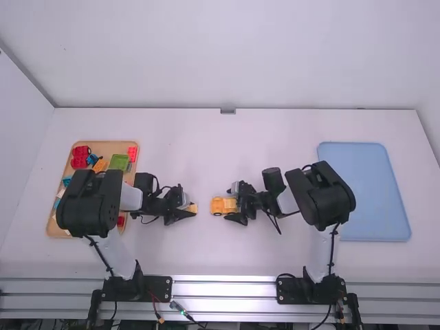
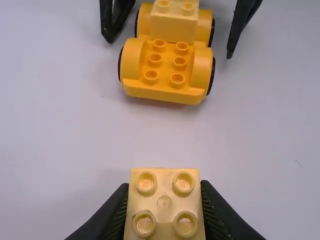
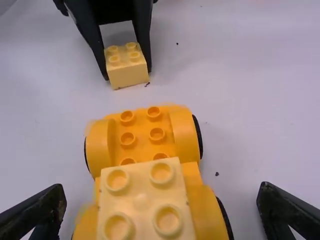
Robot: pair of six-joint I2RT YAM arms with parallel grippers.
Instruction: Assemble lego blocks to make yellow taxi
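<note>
Yellow blk (image 2: 165, 212) clamped in L pincer (image 1: 189, 207), nr wheeled base (image 2: 162, 91).

On the desk (image 1: 206, 254): left, blocks (image 1: 119, 162) in a tray (image 1: 106, 147); right, second tray (image 1: 375, 199); between, wheeled base (image 1: 218, 207) under one block (image 3: 142, 197). Left of that, another block (image 1: 193, 209).

A white table (image 1: 206, 258) spreads beneath and around the left gripper (image 1: 192, 208). Well beyond it rises a pale back wall (image 1: 227, 55); a side wall (image 1: 19, 130) stands well to the gripper's left. Light falls evenly.
</note>
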